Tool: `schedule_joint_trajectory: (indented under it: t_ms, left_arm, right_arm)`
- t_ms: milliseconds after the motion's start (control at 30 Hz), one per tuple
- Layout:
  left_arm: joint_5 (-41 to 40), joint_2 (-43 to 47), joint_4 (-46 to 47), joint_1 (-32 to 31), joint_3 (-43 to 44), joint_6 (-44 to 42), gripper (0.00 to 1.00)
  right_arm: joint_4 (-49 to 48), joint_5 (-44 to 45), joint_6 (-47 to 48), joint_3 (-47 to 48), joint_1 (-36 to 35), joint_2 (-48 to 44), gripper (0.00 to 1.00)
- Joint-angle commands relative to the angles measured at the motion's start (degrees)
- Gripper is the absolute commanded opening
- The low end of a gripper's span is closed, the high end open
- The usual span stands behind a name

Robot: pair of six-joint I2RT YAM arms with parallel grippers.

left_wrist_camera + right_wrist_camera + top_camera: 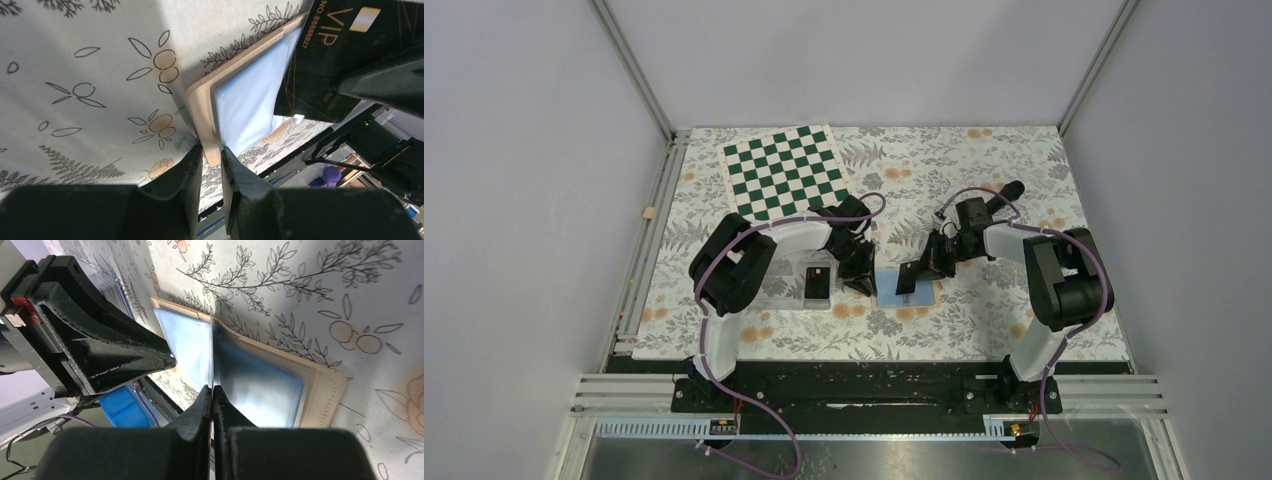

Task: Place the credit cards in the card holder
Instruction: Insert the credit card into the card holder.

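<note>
Item one: the card holder (pixel 250 95), tan with a light blue lining, lies open on the floral tablecloth (pixel 984 160) between the two arms, near the table's middle. Item two: the left gripper (pixel 212 152), fingers drawn close and clamped on the holder's tan rim at its left edge, pinning it against the cloth. Item three: the right gripper (pixel 212 387), fingers pressed together on a black credit card (pixel 320 60) with gold "VIP" lettering and a gold chip. From my right wrist view the card shows edge-on as a thin line, held tilted with its lower edge over the blue lining (I cannot tell whether that edge has entered a pocket or only rests against the lining). Item four: a second black card (pixel 819 285), lying flat in a clear tray (pixel 776 295) just left of the left gripper, apart from the holder. Item five: a green-and-white checkered mat (pixel 786 172) at the back of the cloth, left of the middle, its near right corner close to the left gripper. Item six: a black cylindrical marker (pixel 1006 191) lying on the cloth beyond the right arm's wrist, untouched.
</note>
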State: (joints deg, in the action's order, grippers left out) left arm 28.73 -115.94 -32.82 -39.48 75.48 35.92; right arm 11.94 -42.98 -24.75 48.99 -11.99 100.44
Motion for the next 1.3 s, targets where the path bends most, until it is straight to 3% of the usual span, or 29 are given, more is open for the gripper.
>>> schedule_joint_trajectory:
  t_ms: [0, 867, 1267]
  left_arm:
    - [-1.4, -0.6, -0.2, 0.3, -1.0, -0.8, 0.22]
    - [-1.2, -1.3, -0.2, 0.5, -1.3, -1.1, 0.17]
    - [-1.5, -2.0, -0.2, 0.4, -1.0, -1.4, 0.08]
  right_arm:
    - [1.3, -0.1, 1.8, 1.1, -1.6, 0.9, 0.00]
    - [-4.0, -6.5, -3.7, -1.1, -1.3, 2.2, 0.00]
    - [4.8, -4.4, -1.0, -1.5, -1.2, 0.0, 0.00]
